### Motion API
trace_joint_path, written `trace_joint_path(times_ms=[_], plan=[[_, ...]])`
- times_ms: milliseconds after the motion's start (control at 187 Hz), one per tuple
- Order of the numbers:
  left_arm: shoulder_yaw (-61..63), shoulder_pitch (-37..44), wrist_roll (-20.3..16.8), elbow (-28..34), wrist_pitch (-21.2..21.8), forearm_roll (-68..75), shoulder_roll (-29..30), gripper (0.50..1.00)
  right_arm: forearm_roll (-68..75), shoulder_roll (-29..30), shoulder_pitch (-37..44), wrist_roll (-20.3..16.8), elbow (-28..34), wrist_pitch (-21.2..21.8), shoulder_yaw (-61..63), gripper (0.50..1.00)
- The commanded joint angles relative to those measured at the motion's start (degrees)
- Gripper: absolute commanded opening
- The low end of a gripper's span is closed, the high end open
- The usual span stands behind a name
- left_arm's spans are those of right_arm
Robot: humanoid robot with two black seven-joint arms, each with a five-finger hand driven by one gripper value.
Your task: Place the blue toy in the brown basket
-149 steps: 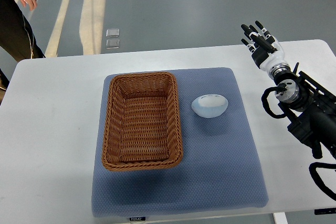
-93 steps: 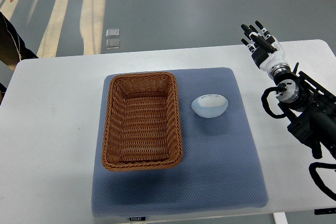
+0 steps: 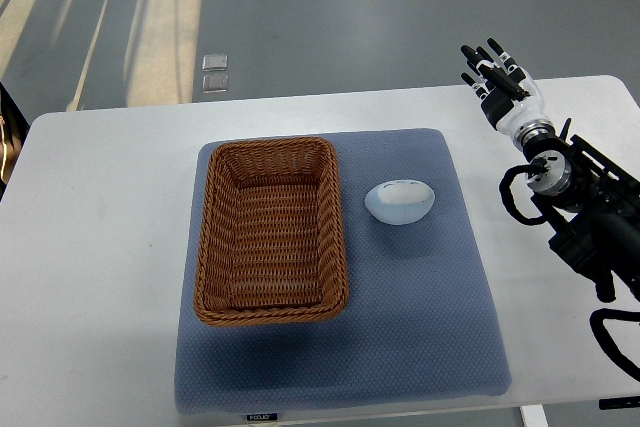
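The pale blue, rounded oval toy [image 3: 400, 201] lies on the blue-grey mat [image 3: 420, 307], long axis left-right, just beside the brown woven wicker basket [image 3: 270, 230]. The right hand [image 3: 497, 82], fingers spread and empty, hovers well apart at the toy's upper right.

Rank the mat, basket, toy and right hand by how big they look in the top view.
1. Mat
2. Basket
3. Right hand
4. Toy
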Motion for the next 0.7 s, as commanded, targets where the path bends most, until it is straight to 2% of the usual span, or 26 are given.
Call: trace_joint_path(times_ms=[0, 440, 697], plan=[[0.07, 0.0, -0.08, -0.21, 0.0, 0.0, 0.0, 1.0, 0.0, 0.07, 0.1, 0.01, 0.0, -0.05, 0.03, 0.913], [-0.01, 0.0, 0.01, -0.12, 0.0, 0.0, 0.0, 1.0, 0.26, -2.57, 1.16, -0.16, 1.14, -0.4, -1.03, 0.913], [-0.01, 0.0, 0.01, -0.03, 0.0, 0.0, 0.0, 1.0, -0.26, -8.37, 1.16, -0.51, 8.61, -5.68, -5.07, 0.913]])
